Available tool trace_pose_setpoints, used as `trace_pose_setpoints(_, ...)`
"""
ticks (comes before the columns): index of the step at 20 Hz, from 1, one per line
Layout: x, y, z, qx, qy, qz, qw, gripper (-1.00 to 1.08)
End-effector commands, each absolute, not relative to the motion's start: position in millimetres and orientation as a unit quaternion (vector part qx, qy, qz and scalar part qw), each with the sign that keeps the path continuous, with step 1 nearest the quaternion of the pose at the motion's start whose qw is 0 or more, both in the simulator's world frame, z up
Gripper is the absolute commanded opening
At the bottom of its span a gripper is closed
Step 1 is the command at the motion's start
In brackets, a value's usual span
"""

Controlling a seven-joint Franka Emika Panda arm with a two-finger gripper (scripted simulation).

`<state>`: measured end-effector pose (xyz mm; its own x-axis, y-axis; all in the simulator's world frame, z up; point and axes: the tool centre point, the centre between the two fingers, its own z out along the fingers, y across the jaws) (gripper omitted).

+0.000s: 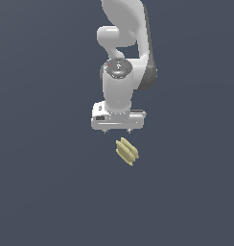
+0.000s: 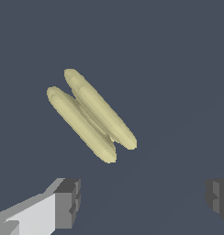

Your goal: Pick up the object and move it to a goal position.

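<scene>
Fingers (image 2: 68, 202) apart; object (image 2: 91, 114) diagonal.

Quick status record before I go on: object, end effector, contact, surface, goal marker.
object: pale yellow ridged lump, lying on the surface, long axis diagonal in the wrist view
end effector: jaws wide apart, nothing between them
contact: none; object lies apart from the dark finger pads
position: in the exterior view, the object sits just below the white arm
surface: plain dark grey floor
goal marker: none visible

Frame edges crop the arm (image 1: 128, 29) and one fingertip (image 2: 219, 197).
</scene>
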<state>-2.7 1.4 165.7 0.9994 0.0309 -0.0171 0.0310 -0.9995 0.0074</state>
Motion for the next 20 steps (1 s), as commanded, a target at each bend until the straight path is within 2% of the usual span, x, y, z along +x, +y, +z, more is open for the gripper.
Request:
trace_pose_setpoints(1, -3, 1, 166, 1.0, 0.015, -0.009, 0.004, 1.0)
trace_pose_setpoints(20, 4, 21, 169, 1.0, 0.018, -0.001, -0.014, 1.0)
